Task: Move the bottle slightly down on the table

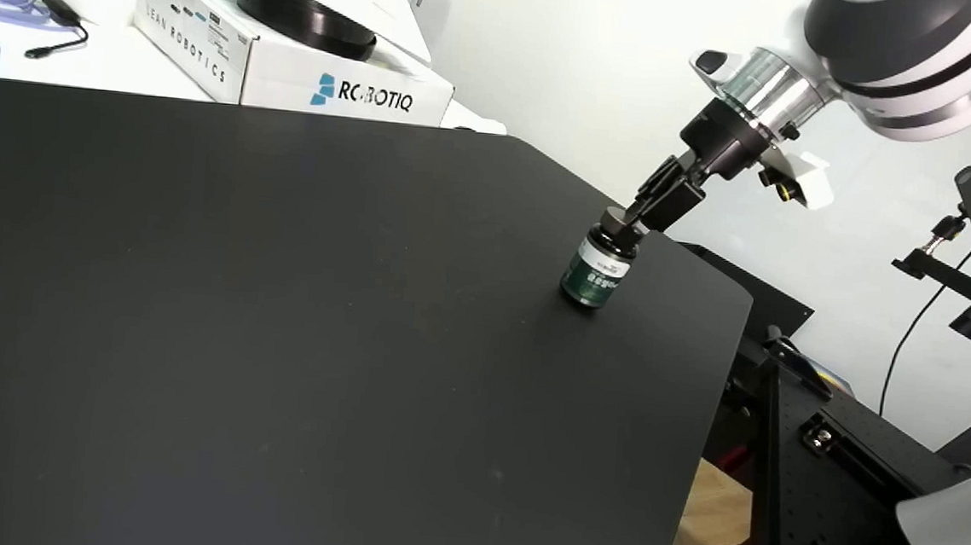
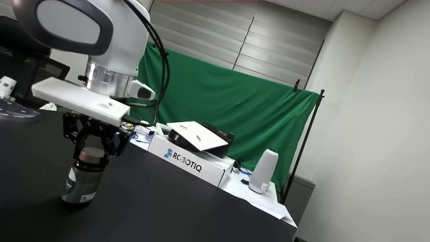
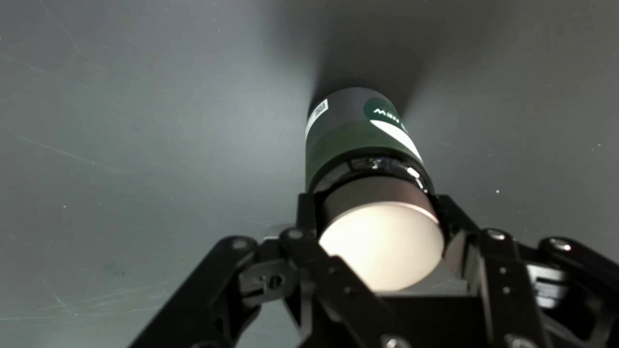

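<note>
Matte black table (image 1: pixel 301 337), a white box (image 2: pixel 189 164) beyond its far edge, a green curtain (image 2: pixel 221 90) further back. In an exterior view the bottle (image 1: pixel 595 272) is over at the table's right side, near that edge, in line with the arm. Can't tell whether its base touches or hangs just clear.

Risks, my read: the hold is high, at the cap (image 3: pixel 384 241). If the base is down and drags, friction could tip the bottle or pull it out of the grip. If the base is up, letting go early likely means a drop and a topple. "Down" is vague too; a wrong reading could send it toward the edge.

The gripper (image 3: pixel 376 210) is spread only to cap width, pinching the bottle there, fingers (image 3: pixel 308 212) on both sides, no clear gap visible. Grip force unknown.
</note>
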Available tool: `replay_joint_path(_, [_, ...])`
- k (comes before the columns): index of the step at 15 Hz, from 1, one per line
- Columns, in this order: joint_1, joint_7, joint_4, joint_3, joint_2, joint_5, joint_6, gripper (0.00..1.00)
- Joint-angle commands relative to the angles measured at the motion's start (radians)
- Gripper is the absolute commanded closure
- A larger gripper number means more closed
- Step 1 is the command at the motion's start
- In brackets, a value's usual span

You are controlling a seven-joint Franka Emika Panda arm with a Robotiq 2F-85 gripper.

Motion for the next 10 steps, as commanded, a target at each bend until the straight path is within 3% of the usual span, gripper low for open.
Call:
replay_joint_path(1, [0.002,-0.033,0.017,0.007,0.025,0.054,0.013,0.14])
replay_joint_path(2, [0.002,-0.028,0.018,0.006,0.021,0.041,0.009,0.13])
replay_joint_path(5, [0.001,0.013,0.018,-0.001,-0.009,-0.02,-0.005,0.0])
replay_joint_path(10, [-0.021,0.115,-0.001,-0.01,-0.124,-0.214,-0.043,0.0])
